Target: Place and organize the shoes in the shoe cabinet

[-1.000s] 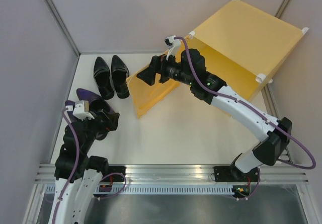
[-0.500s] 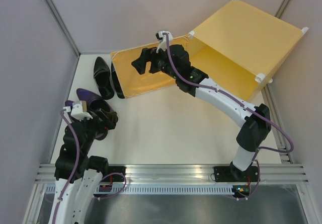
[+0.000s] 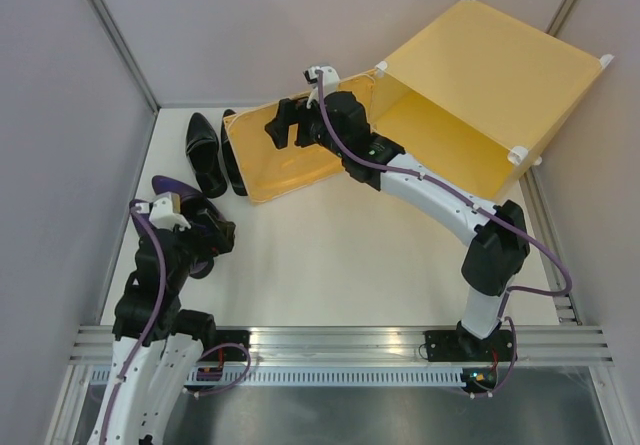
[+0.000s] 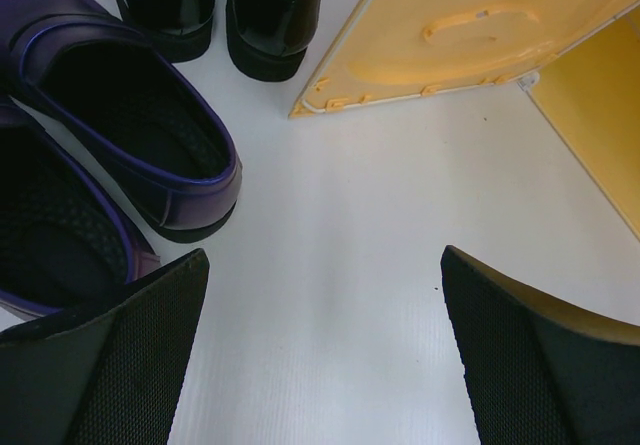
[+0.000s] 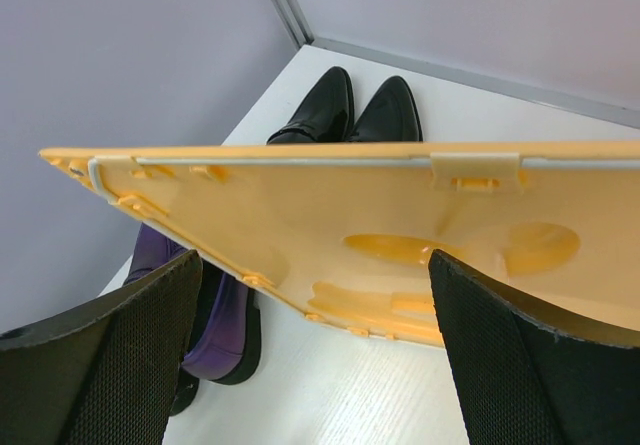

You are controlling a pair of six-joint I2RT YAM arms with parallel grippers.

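The door (image 3: pixel 290 170) of the shoe cabinet (image 3: pixel 490 65) in the desk's far right corner stands open, right claw (image 3: pixel 284 125) spread above it; next the left claw (image 3: pixel 207 245), spread too, should pinch a purple shoe (image 3: pixel 172 187) by the left edge

The white table (image 3: pixel 330 255) carries black shoes (image 3: pixel 203 150) near its far left corner, purple shoes (image 3: pixel 165 186) along the left edge, and the shoe cabinet (image 3: pixel 500 65) at the far right.
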